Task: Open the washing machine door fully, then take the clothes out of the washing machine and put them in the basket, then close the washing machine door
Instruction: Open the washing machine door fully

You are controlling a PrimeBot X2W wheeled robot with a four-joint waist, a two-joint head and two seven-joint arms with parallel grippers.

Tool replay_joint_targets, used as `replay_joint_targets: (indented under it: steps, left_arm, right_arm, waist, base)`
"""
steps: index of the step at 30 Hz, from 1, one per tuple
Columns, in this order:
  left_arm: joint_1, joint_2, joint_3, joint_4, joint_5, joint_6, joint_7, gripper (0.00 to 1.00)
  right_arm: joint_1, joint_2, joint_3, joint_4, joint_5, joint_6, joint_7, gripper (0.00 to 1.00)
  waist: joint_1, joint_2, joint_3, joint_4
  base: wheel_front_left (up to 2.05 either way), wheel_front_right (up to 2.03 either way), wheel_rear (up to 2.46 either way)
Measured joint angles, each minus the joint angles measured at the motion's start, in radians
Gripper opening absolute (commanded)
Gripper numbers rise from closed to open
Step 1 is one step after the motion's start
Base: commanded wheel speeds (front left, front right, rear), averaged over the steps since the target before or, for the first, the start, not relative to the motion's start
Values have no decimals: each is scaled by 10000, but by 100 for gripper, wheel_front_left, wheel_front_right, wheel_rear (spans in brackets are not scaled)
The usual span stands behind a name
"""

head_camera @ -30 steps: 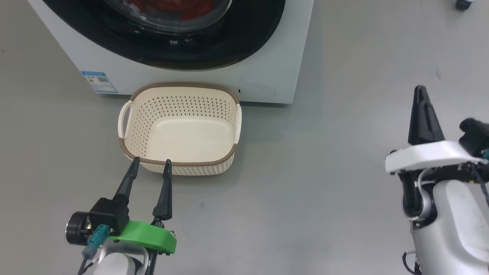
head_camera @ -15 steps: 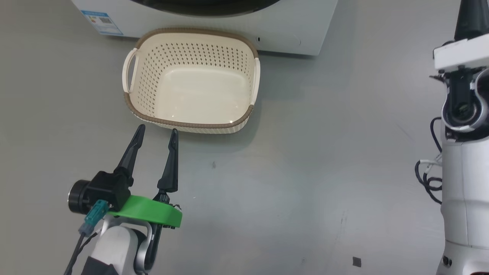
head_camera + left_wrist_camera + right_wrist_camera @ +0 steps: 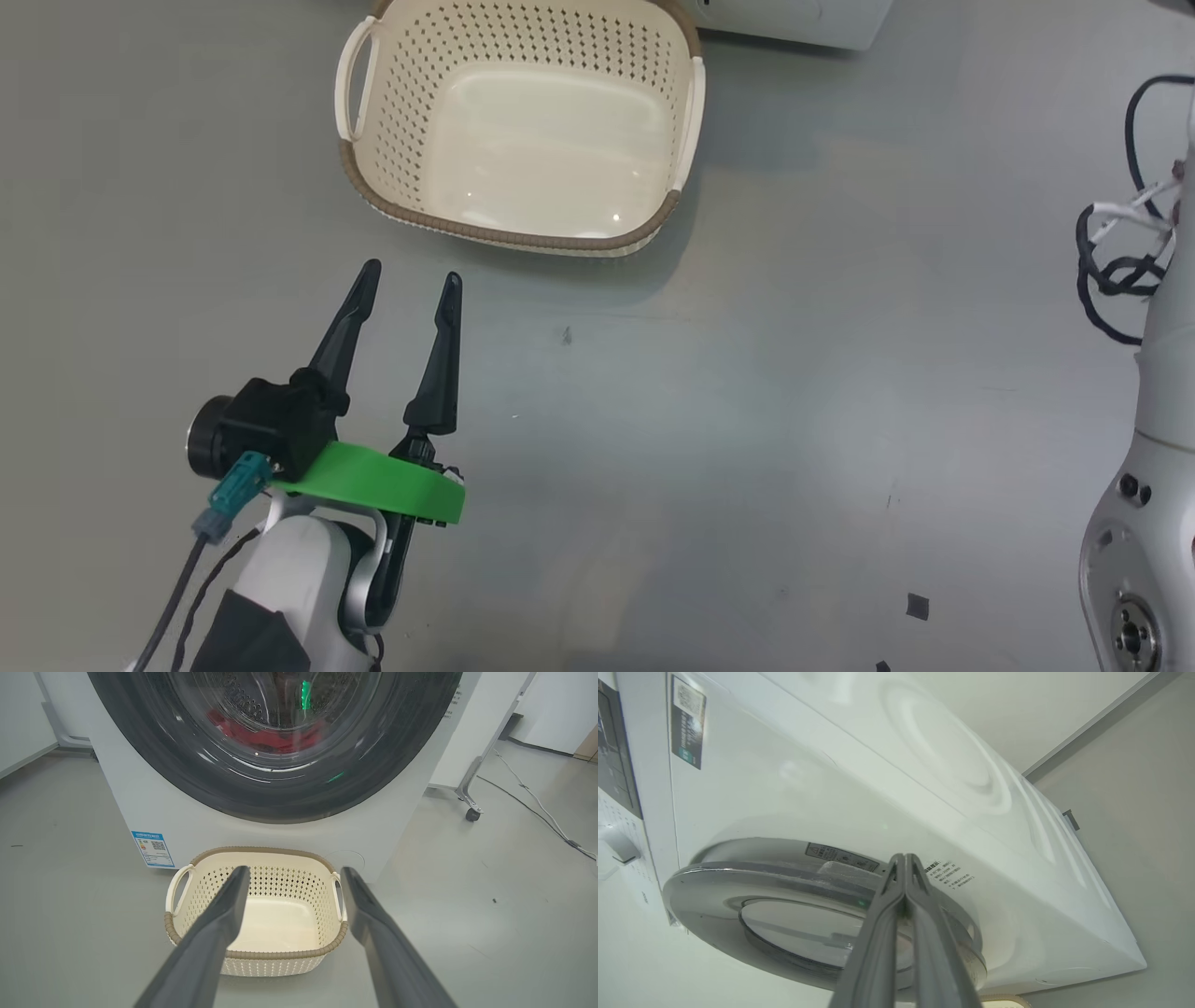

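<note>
You see a cream plastic basket [image 3: 523, 238], a glossy black, glass-centred door [image 3: 289, 800] and a smooth matt floor [image 3: 747, 420].

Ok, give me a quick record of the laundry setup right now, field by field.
door: looks shut on the washing machine
clothes: red, inside, behind the door glass
basket: empty, on the floor in front of the machine
left fingers: spread apart, holding nothing, pointing toward the basket
right fingers: pressed together, empty, pointing at the door's rim, contact unclear
</note>
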Motion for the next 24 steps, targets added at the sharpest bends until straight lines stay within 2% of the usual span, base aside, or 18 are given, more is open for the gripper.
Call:
replay_joint_targets:
  steps: [2, 12, 24]
  left_arm:
    - [-30, -12, -25, 0, -307, 0, 0, 100]
    - [-358, -27, -104, 38, -418, -119, 0, 100]
    - [-558, -59, -144, 69, -541, -119, 0, 100]
  right_arm:
    - [-374, 0, -4, 77, 201, -82, 174, 0]
    - [-2037, -12, -186, 999, 1423, -573, 1210, 0]
    - [-3361, -48, -773, 2123, 2500, -775, 1753, 0]
  waist:
    - [0, 0, 144, 107]
    - [0, 0, 792, 588]
    - [0, 0, 1205, 996]
  base:
    - [0, 0, 0]
    - [0, 0, 0]
    - [0, 0, 0]
